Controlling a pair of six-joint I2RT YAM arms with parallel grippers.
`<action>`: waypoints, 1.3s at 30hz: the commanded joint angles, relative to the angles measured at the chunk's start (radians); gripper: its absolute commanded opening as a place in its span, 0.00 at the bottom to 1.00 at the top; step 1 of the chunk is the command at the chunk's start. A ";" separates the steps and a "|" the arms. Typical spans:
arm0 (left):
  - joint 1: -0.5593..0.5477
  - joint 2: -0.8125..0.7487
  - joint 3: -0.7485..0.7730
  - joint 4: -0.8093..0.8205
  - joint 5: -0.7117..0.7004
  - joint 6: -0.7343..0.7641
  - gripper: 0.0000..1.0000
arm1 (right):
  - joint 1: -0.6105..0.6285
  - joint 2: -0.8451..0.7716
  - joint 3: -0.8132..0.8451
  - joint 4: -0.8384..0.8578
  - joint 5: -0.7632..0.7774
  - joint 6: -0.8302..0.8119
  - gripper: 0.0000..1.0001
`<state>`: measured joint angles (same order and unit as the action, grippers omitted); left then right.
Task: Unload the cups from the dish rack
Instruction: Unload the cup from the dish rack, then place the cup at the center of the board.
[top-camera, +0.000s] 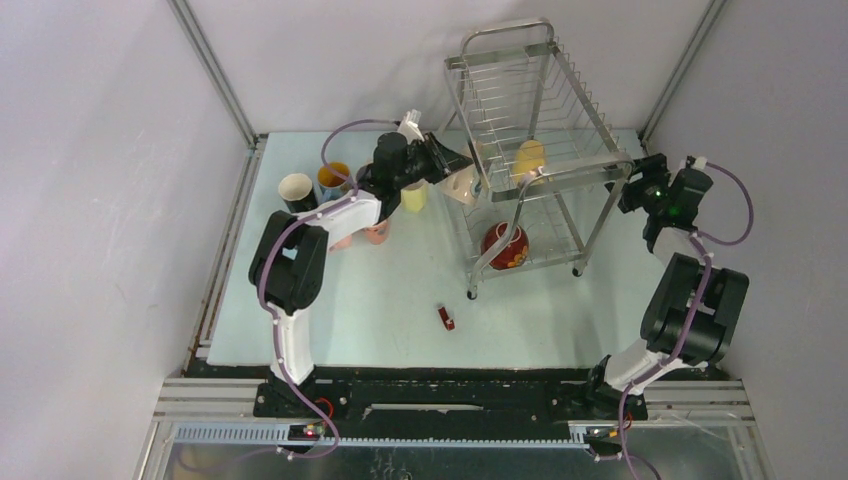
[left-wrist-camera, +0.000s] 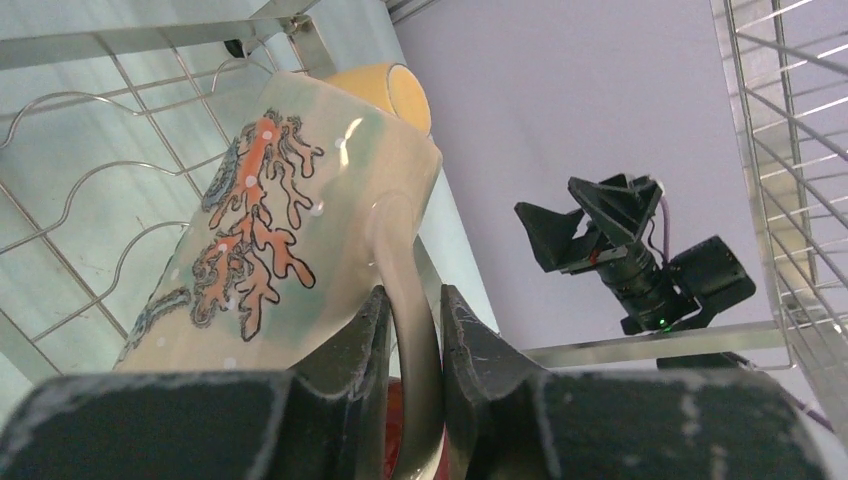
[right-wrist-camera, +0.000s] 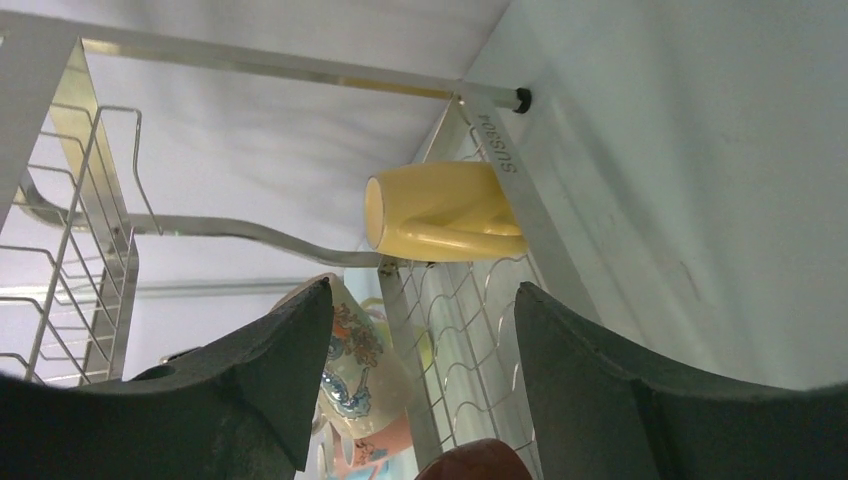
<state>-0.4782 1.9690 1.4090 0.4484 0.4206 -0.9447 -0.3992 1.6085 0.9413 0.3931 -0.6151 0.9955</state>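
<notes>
Left gripper (left-wrist-camera: 412, 305) was pinching the handle (left-wrist-camera: 408, 255) of the patterned cream mug (left-wrist-camera: 290, 220), fingers pressed onto the loop from both sides. The mug was tilted at the left end of the dish rack (top-camera: 575, 172), just above the lower tier; whether it touched the wire could not be told. Judged step: pull this mug out of the rack. To do it well, the pinch needs to stay firm, since a handle-only hold lets the body swing. Then draw it straight out leftward from the rack and lower it onto bare table (top-camera: 390, 300) left of the rack. Tight spots: the rack's looped end frame and top rail just beside the mug, wire dividers beneath it. Open room lay left of the rack, short of the set-down cups (top-camera: 335, 182) farther left, so it should land near them without knocking. Right gripper (right-wrist-camera: 420, 300) hung at the rack's right end, fingers spread, holding nothing, facing the yellow mug (right-wrist-camera: 445, 212) lying on its side on the lower tier. Dark red mug (top-camera: 505, 247) sat on the lower tier. Both not yet unloaded.
</notes>
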 joint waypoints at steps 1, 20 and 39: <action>0.010 -0.114 0.091 0.128 0.006 -0.098 0.00 | -0.033 -0.083 -0.039 -0.014 0.045 -0.004 0.75; 0.039 -0.256 -0.051 0.175 0.009 -0.305 0.00 | -0.070 -0.390 -0.192 -0.215 0.087 -0.089 0.77; 0.050 -0.374 -0.255 0.245 -0.043 -0.448 0.00 | -0.015 -0.770 -0.343 -0.518 0.120 -0.224 0.80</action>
<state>-0.4362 1.7229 1.1648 0.5083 0.3943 -1.3457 -0.4488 0.9173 0.6212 -0.0200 -0.4606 0.8356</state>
